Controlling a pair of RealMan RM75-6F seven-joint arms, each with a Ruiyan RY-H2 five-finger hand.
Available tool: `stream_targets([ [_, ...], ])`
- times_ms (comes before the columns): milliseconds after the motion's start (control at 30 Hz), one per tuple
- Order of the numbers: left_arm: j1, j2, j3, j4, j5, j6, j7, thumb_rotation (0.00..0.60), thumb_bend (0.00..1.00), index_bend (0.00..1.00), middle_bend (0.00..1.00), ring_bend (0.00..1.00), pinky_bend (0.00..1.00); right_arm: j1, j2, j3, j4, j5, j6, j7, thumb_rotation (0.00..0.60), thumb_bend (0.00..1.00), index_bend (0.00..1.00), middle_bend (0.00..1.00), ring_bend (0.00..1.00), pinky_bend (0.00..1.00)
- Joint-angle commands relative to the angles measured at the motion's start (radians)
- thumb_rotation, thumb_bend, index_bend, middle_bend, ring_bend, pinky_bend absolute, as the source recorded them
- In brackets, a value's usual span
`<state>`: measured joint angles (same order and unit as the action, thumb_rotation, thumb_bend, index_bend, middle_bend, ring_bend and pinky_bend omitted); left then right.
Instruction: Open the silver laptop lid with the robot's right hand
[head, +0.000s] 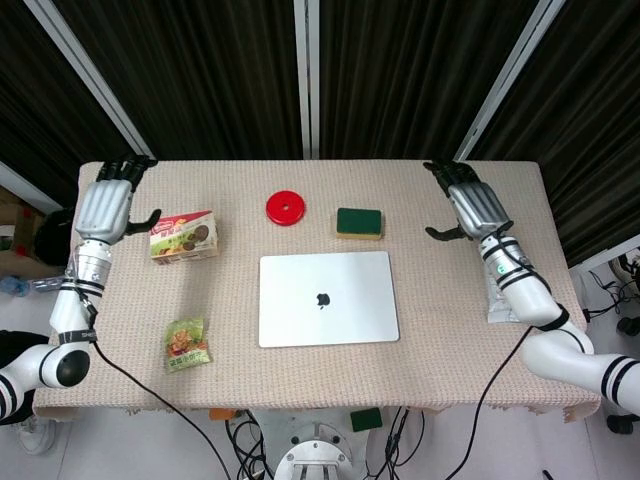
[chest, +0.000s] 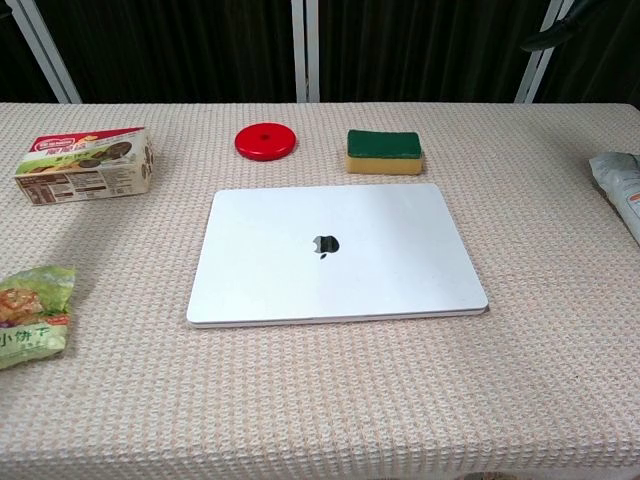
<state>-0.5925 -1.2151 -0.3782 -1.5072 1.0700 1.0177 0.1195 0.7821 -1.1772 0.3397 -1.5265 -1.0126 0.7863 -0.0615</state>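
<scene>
The laptop (chest: 335, 255) lid carries a dark apple logo (chest: 324, 245) at its centre, without any letters. The green snack bag (chest: 32, 315), at 9 o'clock from the laptop, shows the Chinese characters "小饼干" in dark print on its lower part. The biscuit box (chest: 88, 165), at 10 o'clock from the laptop, has printed text on its side, but it is too small to read.

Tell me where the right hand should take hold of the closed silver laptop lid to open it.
Probably the near front edge of the flat silver laptop, at its middle, coming from the robot's side. The lid lies fully shut, the logo suggests the hinge is at the far edge. The right hand hovers open, apart.
</scene>
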Motion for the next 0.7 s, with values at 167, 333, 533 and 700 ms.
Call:
stream_targets([
  [167, 0.020, 0.021, 0.028, -0.015, 0.026, 0.028, -0.032, 0.600, 0.28, 0.17, 0.12, 0.03, 0.09, -0.003, -0.003, -0.024, -0.025, -0.008, 0.022, -0.007, 0.600, 0.19, 0.00, 0.00, 0.00, 0.00],
  [333, 0.069, 0.048, 0.072, -0.072, 0.080, 0.091, -0.042, 0.600, 0.28, 0.17, 0.12, 0.03, 0.09, -0.061, 0.034, -0.065, -0.116, -0.132, 0.053, 0.082, 0.600, 0.19, 0.00, 0.00, 0.00, 0.00],
  [533, 0.175, 0.073, 0.159, -0.186, 0.176, 0.236, -0.021, 0.600, 0.28, 0.17, 0.12, 0.03, 0.09, -0.140, 0.071, -0.171, -0.234, -0.372, 0.137, 0.132, 0.600, 0.19, 0.00, 0.00, 0.00, 0.00],
  [700, 0.271, 0.078, 0.249, -0.262, 0.263, 0.351, 0.012, 0.600, 0.28, 0.17, 0.12, 0.03, 0.09, -0.176, 0.040, -0.264, -0.256, -0.524, 0.182, 0.123, 0.600, 0.19, 0.00, 0.00, 0.00, 0.00],
])
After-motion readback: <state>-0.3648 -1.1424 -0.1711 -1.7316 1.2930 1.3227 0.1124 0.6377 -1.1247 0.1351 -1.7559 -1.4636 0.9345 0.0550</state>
